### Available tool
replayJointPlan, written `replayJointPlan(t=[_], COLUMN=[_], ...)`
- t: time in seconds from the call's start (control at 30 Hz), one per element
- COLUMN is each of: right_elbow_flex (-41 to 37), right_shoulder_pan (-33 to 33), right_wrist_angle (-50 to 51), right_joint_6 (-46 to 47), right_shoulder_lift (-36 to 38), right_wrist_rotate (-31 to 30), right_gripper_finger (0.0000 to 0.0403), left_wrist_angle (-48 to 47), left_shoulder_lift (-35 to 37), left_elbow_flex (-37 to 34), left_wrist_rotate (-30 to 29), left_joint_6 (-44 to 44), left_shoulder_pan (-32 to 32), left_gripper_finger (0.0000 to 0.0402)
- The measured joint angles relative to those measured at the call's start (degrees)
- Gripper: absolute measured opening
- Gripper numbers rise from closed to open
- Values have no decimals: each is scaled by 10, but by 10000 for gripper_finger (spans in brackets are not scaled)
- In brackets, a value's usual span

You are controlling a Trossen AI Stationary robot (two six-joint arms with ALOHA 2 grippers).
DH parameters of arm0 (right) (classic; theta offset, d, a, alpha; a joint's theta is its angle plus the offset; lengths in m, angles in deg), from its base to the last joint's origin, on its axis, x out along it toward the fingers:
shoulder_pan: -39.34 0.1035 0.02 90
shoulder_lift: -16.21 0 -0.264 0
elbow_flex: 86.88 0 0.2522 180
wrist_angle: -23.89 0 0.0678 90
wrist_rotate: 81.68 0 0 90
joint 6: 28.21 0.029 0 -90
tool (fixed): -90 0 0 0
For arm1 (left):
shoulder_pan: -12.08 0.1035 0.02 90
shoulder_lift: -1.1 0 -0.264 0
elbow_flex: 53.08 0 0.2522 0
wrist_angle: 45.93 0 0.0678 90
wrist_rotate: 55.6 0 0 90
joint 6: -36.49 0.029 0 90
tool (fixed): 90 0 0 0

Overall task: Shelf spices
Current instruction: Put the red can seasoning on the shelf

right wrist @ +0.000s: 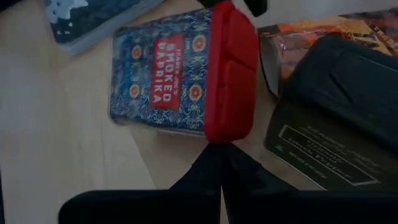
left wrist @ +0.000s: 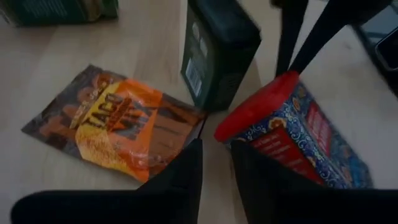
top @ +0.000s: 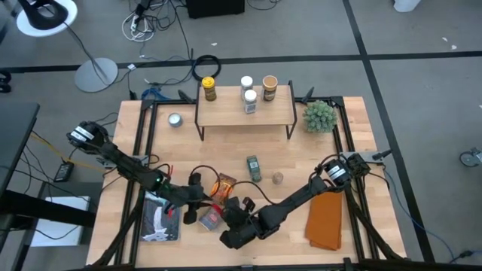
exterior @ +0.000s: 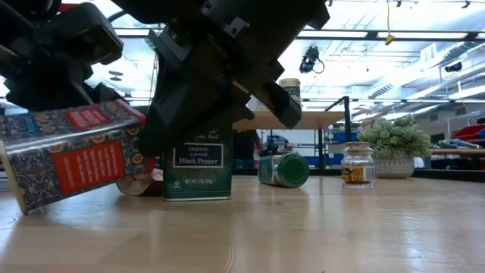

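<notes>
We see paprika tin lying tilted, lower left of high view, btwn both arms. Rigid, light, slick metal, so grip across flat sides. Right claw fully closed on edge of tin's red lid; left claw slightly open, empty.

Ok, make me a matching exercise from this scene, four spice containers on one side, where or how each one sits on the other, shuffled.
Things:
1. yellow-lidded jar
2. smoked paprika tin
3. taco mix packet
4. green-lidded jar

States:
A. lying on its side on the tabletop
B. flat on the table beside the black pepper box
C. upright on the shelf
D. tilted, red cap near the grippers

Pairs: 1-C, 2-D, 3-B, 4-A
</notes>
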Motion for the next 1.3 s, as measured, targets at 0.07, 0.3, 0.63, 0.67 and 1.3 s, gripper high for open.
replayJointPlan(t=[0.07,0.3,0.63,0.67,1.3], right_elbow_flex=[6,47,63,63,63], right_shoulder_pan=[2,9,7,8,16], right_wrist_angle=[-4,-7,-7,-7,-8], right_joint_6=[-10,-61,-77,-77,-96], right_shoulder_lift=[0,1,1,1,1], right_wrist_rotate=[-4,-53,-13,-9,-20], right_gripper_finger=[0,0,0,0,0], left_wrist_angle=[-1,-26,-40,-41,-33], left_shoulder_lift=[0,6,6,6,35], left_elbow_flex=[0,0,0,1,1], left_wrist_rotate=[0,5,42,42,-66], left_joint_6=[3,4,-14,-18,20], left_shoulder_pan=[0,-1,-17,-22,-46], left_gripper_finger=[95,95,95,95,94])
